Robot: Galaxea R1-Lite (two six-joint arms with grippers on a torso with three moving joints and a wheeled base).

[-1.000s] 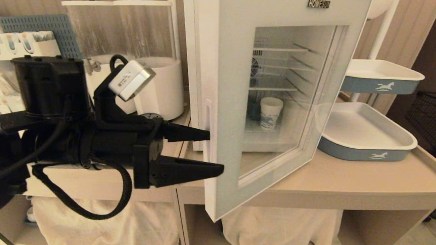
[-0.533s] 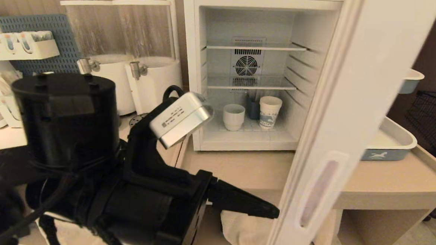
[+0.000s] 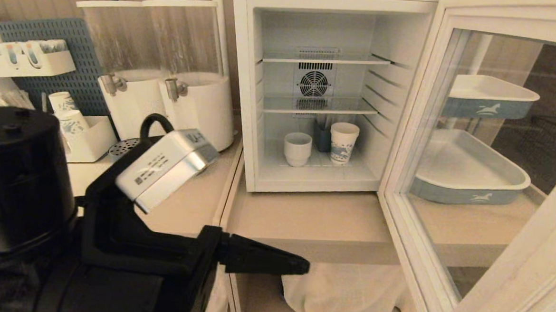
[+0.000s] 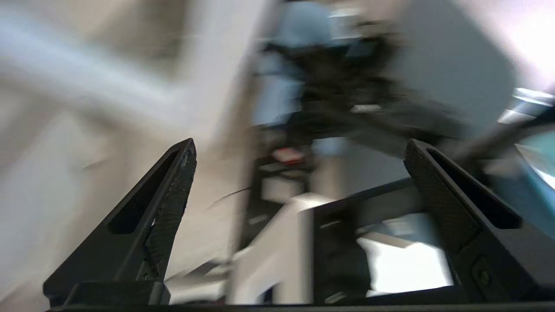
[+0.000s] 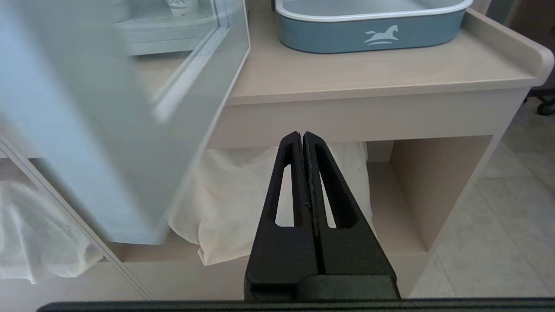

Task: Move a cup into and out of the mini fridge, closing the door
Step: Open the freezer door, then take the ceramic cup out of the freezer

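The mini fridge (image 3: pixel 245 78) stands open on the counter. The small white cup (image 3: pixel 298 149) sits on its floor, left of a taller patterned paper cup (image 3: pixel 344 143). The door (image 3: pixel 534 255) is swung wide to the right, its glass facing me. My left gripper (image 4: pixel 300 145) is open and empty, low at the front left, short of the counter's front edge and well clear of fridge and door; only one finger (image 3: pixel 263 262) shows in the head view. My right gripper (image 5: pixel 302 135) is shut and empty, parked in front of the counter, with the door (image 5: pixel 108 130) beside it.
Two white drink dispensers (image 3: pixel 168 74) stand left of the fridge, with paper cups in a holder (image 3: pixel 68 114). Blue-and-white trays (image 3: pixel 472 178) show through the door glass. White cloth (image 3: pixel 347 293) lies under the counter (image 3: pixel 312 219).
The door has swung from partly open to wide open on the right. My left gripper has drawn back from the door's edge, to the left.
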